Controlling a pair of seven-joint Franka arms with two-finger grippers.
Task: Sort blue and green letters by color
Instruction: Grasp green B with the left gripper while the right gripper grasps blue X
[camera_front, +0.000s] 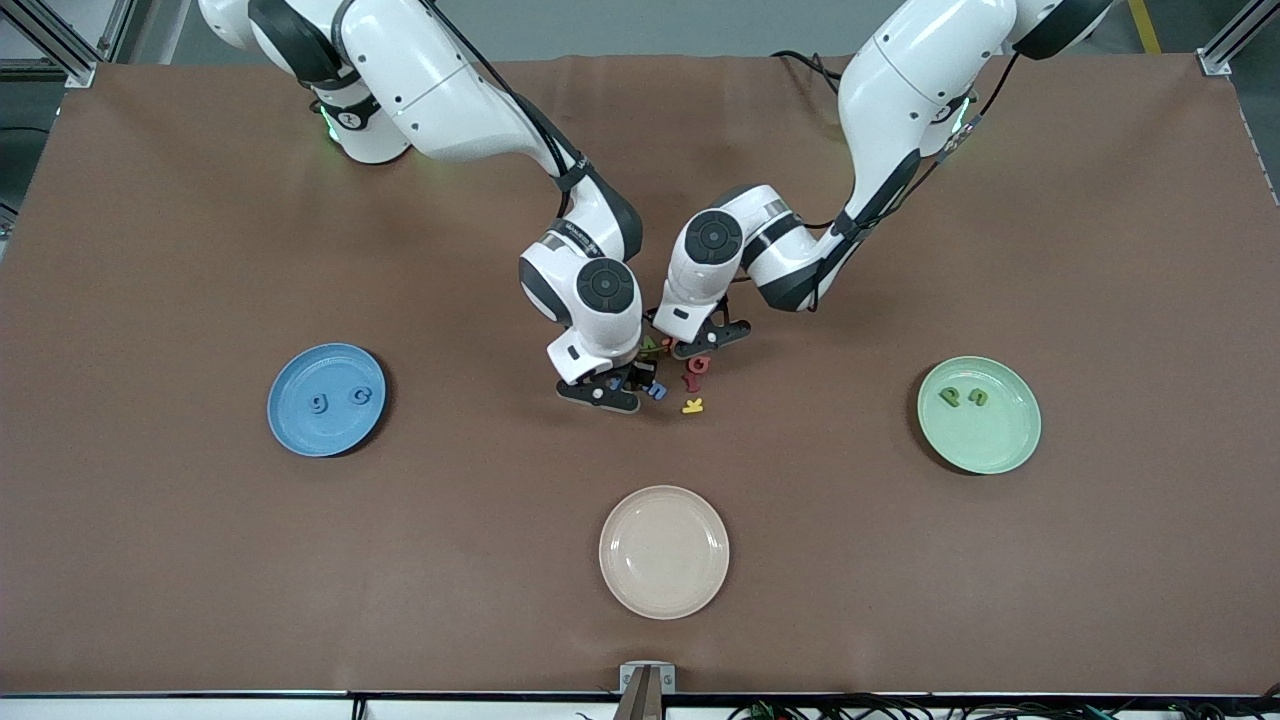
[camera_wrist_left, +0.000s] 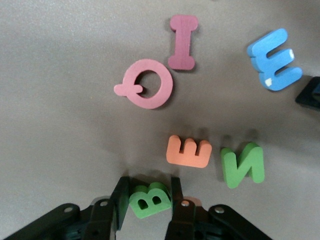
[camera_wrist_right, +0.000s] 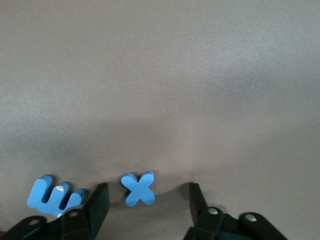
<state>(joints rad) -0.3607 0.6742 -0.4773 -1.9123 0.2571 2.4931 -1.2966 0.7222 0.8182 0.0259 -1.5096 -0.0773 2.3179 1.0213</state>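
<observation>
Three plates (camera_front: 664, 551) on brown table cover (camera_front: 200, 560); aluminium frame corners.

Both arms wear glossy white shells with rounded segments, split by dark grey bands at the joints. Each wrist carries a round dark cap with a small centre mark. Black cables run along the outside of the forearms, strapped on with black clips, and a green light glows near each base. The left gripper (camera_wrist_left: 147, 202) and right gripper (camera_wrist_right: 145, 205) are black — flat, angular fingers (camera_wrist_right: 97, 202) on a black body, with bright silver screw heads set beside the finger mounts.
</observation>
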